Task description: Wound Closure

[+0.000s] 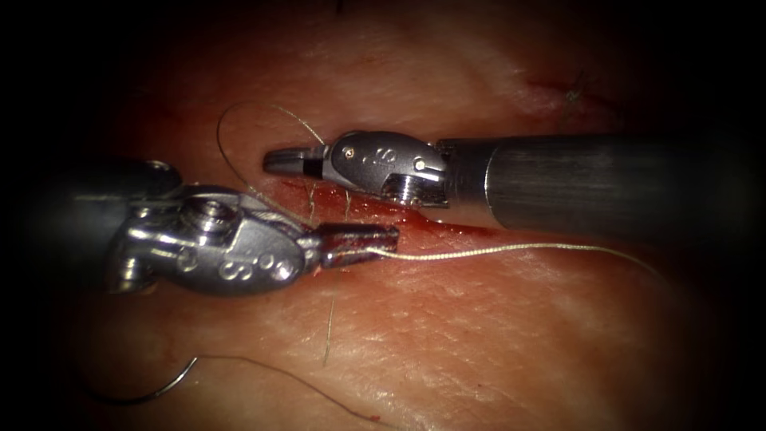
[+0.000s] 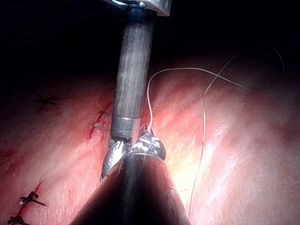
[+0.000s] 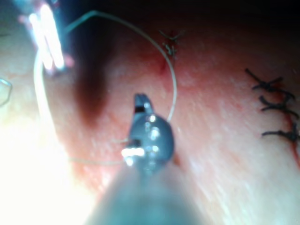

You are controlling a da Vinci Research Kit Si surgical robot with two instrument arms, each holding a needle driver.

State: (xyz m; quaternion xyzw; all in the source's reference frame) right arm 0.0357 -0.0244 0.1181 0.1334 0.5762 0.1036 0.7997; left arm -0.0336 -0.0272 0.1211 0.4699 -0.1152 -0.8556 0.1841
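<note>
The left tool (image 1: 359, 242) comes in low from the left, its shaft nearly level and its wrist in line, the jaws pressed together on the thread (image 1: 511, 250) — a pale strand leaves the jaw tips and runs away to the right across the tissue (image 1: 479, 343). The right tool (image 1: 289, 161) reaches in from the right, its long shaft level and lying just beyond the left tool's jaws; its jaws are together and hold nothing visible. A fine loop of thread arcs up beyond the right tool's tips and curves back down toward the left tool's wrist. The cut (image 1: 375, 209), wet with red fluid (image 1: 447, 227), lies between the two sets of jaws. The needle (image 1: 152, 391) lies free on the tissue, well behind and below the left tool's jaws — neither tool grips it.
</note>
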